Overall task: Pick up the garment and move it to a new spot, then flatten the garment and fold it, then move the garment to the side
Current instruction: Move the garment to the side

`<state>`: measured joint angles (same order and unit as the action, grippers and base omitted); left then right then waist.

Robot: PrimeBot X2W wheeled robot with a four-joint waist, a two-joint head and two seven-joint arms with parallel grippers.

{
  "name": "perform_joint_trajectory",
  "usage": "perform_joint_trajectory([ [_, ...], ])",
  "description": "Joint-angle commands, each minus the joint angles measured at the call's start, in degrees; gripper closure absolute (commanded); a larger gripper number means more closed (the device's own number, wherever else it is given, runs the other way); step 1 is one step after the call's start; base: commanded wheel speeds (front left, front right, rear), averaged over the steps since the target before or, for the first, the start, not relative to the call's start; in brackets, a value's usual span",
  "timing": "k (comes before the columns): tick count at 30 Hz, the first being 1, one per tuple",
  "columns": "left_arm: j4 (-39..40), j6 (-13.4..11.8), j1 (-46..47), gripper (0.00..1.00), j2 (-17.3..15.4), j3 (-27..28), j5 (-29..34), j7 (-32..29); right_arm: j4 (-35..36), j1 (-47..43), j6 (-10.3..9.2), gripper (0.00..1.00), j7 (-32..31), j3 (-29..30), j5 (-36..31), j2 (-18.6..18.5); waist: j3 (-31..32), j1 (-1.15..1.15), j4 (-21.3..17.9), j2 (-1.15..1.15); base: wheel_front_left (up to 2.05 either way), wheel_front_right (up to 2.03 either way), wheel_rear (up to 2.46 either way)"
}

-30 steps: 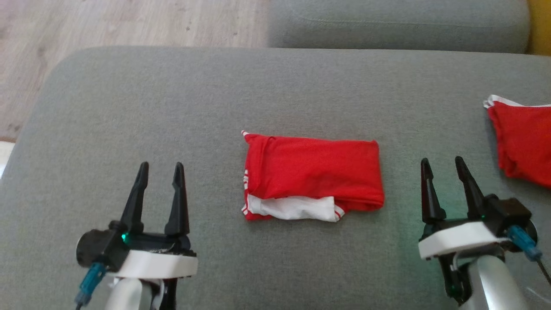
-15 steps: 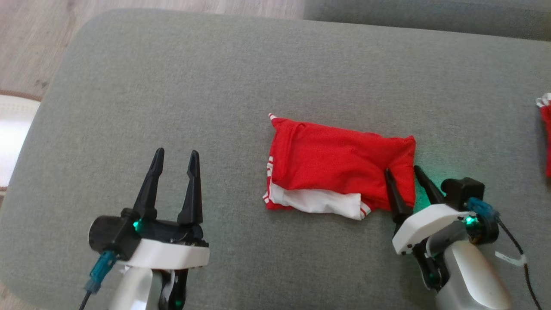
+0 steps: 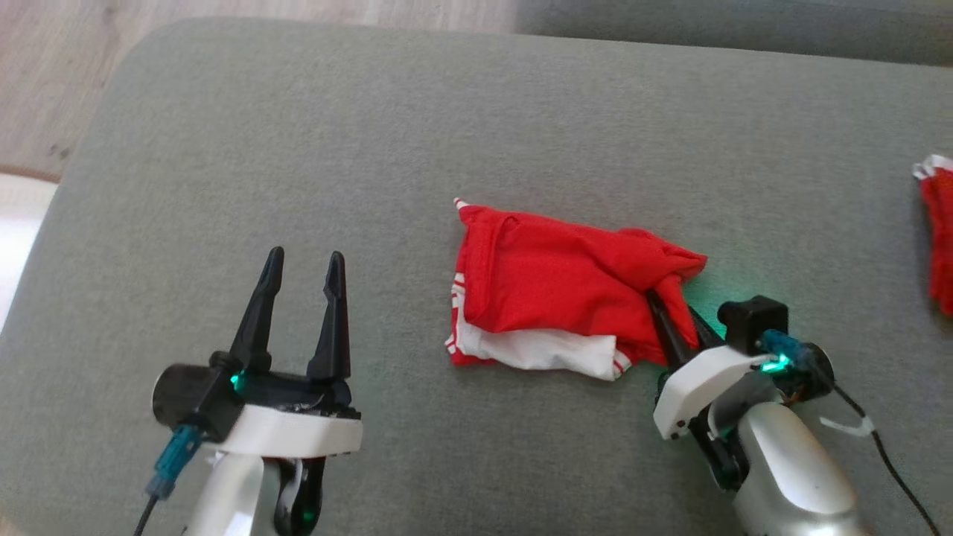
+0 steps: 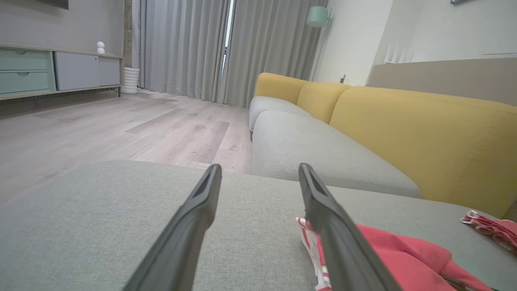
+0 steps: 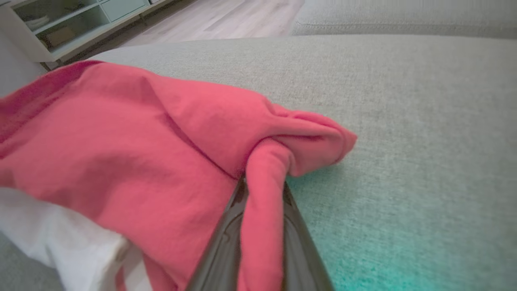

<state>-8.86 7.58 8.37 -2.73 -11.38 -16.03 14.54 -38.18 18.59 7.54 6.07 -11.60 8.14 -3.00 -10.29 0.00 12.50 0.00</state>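
Note:
The garment (image 3: pixel 555 286) is a folded red piece with a white layer along its near edge, lying mid-cushion; its red cloth (image 5: pixel 121 141) also spreads across the right wrist view, and its left end (image 4: pixel 400 258) shows low in the left wrist view. My right gripper (image 3: pixel 670 316) is shut on the garment's right end, with a bunched red fold pinched between its fingers (image 5: pixel 262 226). My left gripper (image 3: pixel 301 298) stands open over bare cushion left of the garment, its two dark fingers (image 4: pixel 190 226) apart with nothing between them.
The grey cushion (image 3: pixel 298 149) has a rounded far-left corner, with wooden floor (image 3: pixel 52 74) beyond it. A second red garment (image 3: pixel 938 238) lies at the right edge. A yellow sofa back (image 4: pixel 424 133) and another grey seat (image 4: pixel 315 149) lie farther off.
My right gripper moved left onto the garment's right end and shut on it, bunching the cloth there. The head camera shifted. The left gripper stayed open.

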Motion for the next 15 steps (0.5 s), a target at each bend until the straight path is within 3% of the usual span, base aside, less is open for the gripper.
perform_joint_trajectory([
  [1,2.1,-0.1,1.7,0.0,-0.1,1.5,0.6,0.5,1.3,1.9,-0.05,1.0,0.9,-1.3,-1.6,0.1,0.9,0.0,-1.3,0.0,0.0,0.0,0.0],
  [9,3.1,-0.1,1.7,0.0,-0.1,-0.1,0.9,0.5,4.4,4.7,-0.05,1.0,0.7,-0.1,-13.2,0.0,2.4,0.0,-7.5,0.0,0.0,0.0,0.0],
  [15,4.4,-0.1,4.1,0.0,-0.1,-2.3,1.1,0.5,7.4,10.1,-0.05,1.0,-2.0,-2.4,-15.5,-5.5,0.1,0.0,-12.8,0.0,0.0,0.0,0.0],
])
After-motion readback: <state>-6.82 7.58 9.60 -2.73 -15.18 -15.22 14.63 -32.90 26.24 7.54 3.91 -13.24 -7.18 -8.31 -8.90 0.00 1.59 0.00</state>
